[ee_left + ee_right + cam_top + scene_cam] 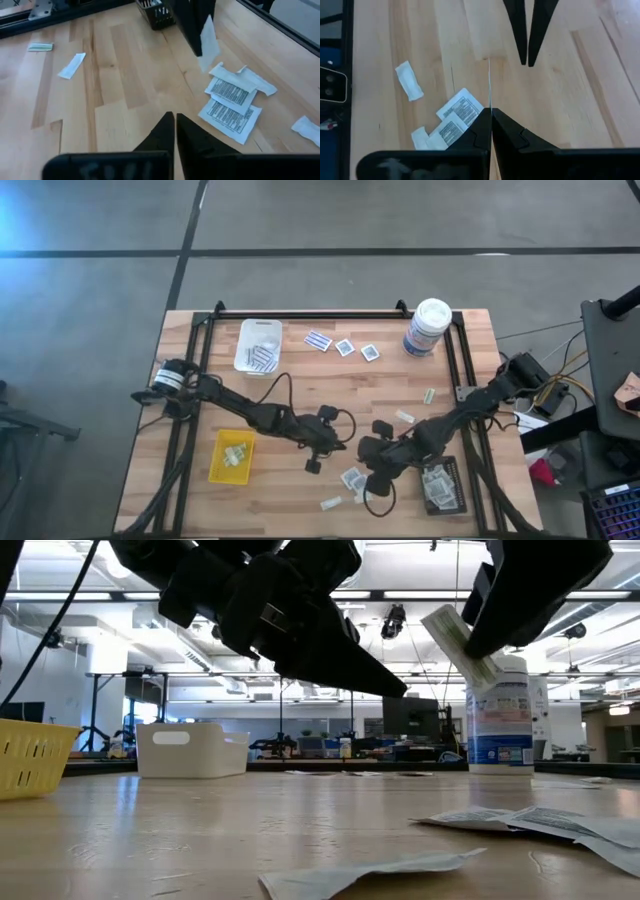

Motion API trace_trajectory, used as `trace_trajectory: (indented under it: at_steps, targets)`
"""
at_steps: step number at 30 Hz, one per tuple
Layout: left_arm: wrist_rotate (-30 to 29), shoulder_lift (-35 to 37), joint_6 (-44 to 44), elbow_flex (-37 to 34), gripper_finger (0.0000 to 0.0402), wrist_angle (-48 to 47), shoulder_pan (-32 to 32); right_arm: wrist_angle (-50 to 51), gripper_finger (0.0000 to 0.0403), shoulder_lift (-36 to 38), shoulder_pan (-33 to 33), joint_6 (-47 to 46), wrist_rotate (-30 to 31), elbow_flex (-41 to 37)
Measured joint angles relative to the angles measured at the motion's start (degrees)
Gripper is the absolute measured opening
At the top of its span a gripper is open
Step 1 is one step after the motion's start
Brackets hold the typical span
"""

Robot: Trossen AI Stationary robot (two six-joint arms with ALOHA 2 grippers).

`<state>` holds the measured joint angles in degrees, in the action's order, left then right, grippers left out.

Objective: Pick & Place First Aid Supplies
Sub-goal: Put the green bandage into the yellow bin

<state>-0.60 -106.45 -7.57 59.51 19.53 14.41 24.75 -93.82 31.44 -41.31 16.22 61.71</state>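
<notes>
My right gripper (491,113) hovers over the table's near right part, shut on a small white packet (208,41), one of the first aid supplies. Facing it, my left gripper (175,117) hangs shut and holds nothing; its fingers (526,35) show beyond the packet in the right wrist view. Under them, two printed packets (231,104) lie flat on the wood with plain white ones (306,126) beside them. More packets (345,347) lie at the far side, others in the white tray (245,352). My right gripper pinches one end of the white packet (490,102) between its two fingers, which slant down from the table's right side. The packet sticks out past the fingertips, edge-on in the right wrist view and tilted (458,642) in the low view. It is clear of the table.
A tall white canister (428,327) stands at the far right. A yellow tray (218,463) sits near left and a black tray (452,480) near right. Loose packets (404,417) lie right of centre. Bare wood stretches across the table's middle.
</notes>
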Motion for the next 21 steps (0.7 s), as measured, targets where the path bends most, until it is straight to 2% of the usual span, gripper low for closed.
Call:
trace_trajectory:
  at_steps: [11,21]
  targets:
    - [1.09,0.0,1.11,0.0,0.0132,0.74,0.04,0.1,0.0008,0.0,1.7,-3.33,10.29,0.14]
    - [1.27,0.0,7.07,0.04,0.0142,8.19,0.04,-0.35,0.0008,0.0,1.66,-3.55,10.94,0.12]
